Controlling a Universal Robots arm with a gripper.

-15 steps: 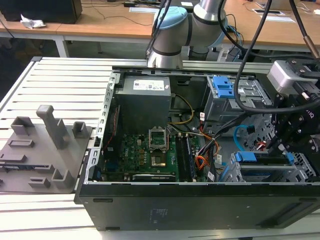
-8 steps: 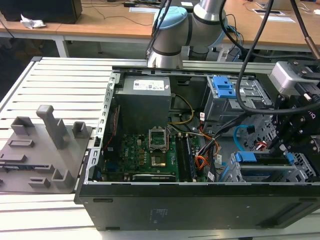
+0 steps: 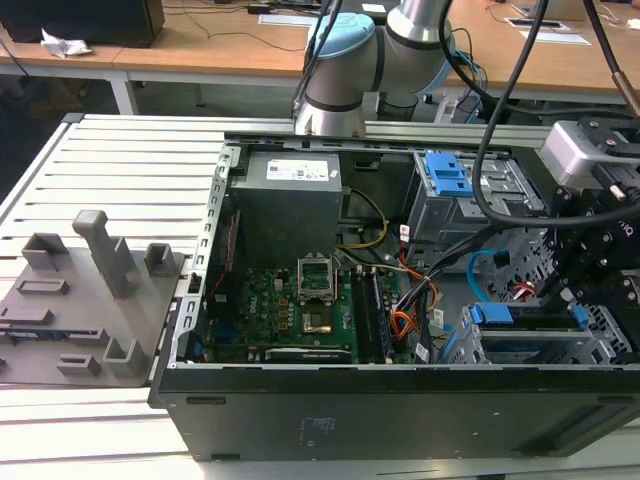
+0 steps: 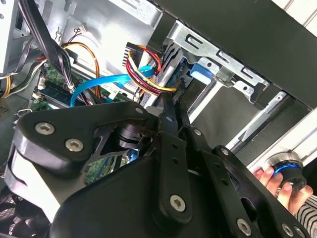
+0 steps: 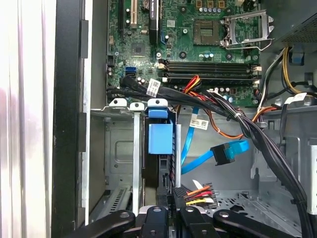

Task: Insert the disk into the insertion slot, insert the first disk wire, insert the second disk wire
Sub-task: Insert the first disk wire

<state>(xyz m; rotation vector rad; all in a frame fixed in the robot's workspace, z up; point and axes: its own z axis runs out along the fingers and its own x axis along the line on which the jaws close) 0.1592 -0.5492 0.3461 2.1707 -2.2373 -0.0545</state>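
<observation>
The disk (image 5: 160, 139), in its blue carrier, stands edge-on inside the insertion slot (image 5: 121, 148), the perforated metal cage at the case's front corner on the exterior view's right (image 3: 600, 335). My gripper (image 5: 171, 198) hangs just behind the disk's end, its fingers (image 4: 166, 114) drawn close together on the plug of the first disk wire (image 5: 200, 191), a red, yellow and black lead. The second disk wire (image 5: 225, 152), a light-blue flat cable, lies loose beside the cage with its plug free. In the exterior view the gripper (image 3: 565, 300) is low over the disk (image 3: 520, 318).
A taller cage with a blue latch plate (image 3: 445, 175) stands behind the slot. A thick black cable bundle (image 5: 237, 119) crosses above the cage. The motherboard (image 3: 285, 310) covers part of the case floor. A person's hand (image 4: 277, 186) rests outside the case by a blue-ringed knob.
</observation>
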